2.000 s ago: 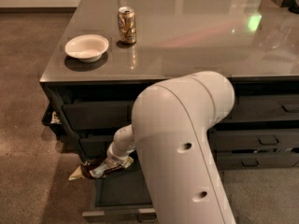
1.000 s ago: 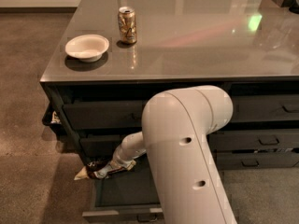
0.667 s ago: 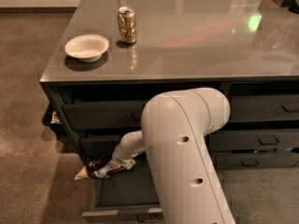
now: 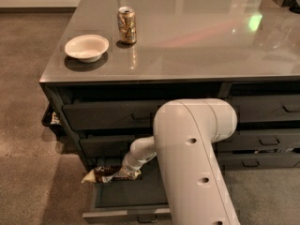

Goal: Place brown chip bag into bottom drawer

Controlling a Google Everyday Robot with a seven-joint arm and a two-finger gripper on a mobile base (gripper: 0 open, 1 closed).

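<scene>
Camera view: a long glossy foil packet, dark brown with tan-yellow ends, the brown chip bag (image 4: 101, 174), is seen clamped at one end by the gripper (image 4: 123, 173) of a thick white robot arm (image 4: 192, 158). The gripper is placed low at the front of a dark grey metal cabinet, just below the second drawer (image 4: 101, 145) and over the back left part of the bottom drawer (image 4: 136, 193). That wide dark grey drawer is pulled out, and its dark interior is exposed. The bag is held roughly level. Its free tan end is pointed left and juts out past the drawer's left wall, so it is not laid inside. Whether the bag is touching that wall cannot be told.

Above, a shallower grey top drawer (image 4: 108, 115) is seen closed. Narrower grey drawers (image 4: 267, 108) are stacked in the right-hand column. On the glossy grey cabinet top (image 4: 197, 41) a gold-brown soda can (image 4: 127, 25) is stood upright, and a shallow white bowl (image 4: 86, 48) is set near it to the left, apart from it. Brown concrete floor is seen around the cabinet.
</scene>
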